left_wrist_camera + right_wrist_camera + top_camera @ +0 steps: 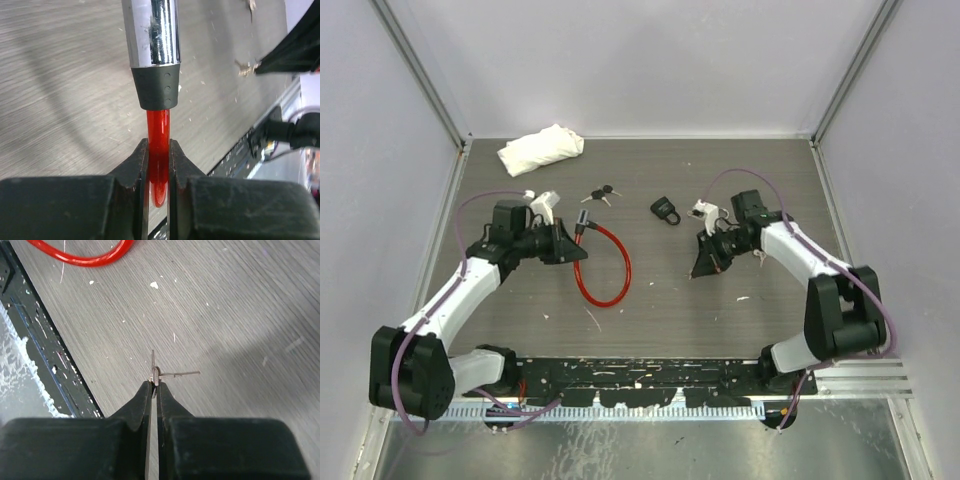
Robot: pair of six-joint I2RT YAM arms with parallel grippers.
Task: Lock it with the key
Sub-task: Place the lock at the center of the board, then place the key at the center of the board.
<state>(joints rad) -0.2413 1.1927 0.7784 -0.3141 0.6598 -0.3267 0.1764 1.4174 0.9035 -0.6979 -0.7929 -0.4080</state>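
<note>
Right now your left gripper (159, 161) is clamped on the red cable lock (159, 127), just behind the black collar of its chrome end barrel (151, 30). The rest of the cable loops toward the near edge of the tabletop (720, 320), left of centre. Your right gripper (154, 388) is pinched together on a small ring with two thin metal keys (156, 374), held at the very fingertips just above the tabletop's right half. They show edge-on, so I cannot tell which way the blades face.

A black padlock (667, 210) lies between the two arms toward the far edge, with a spare pair of keys (603, 192) beside it.

To do this step well, set the locked cable down on the tabletop and release it. The grip on the keys is shallow, so I judge that an off-axis nudge would twist them loose. Go slowly.
</note>
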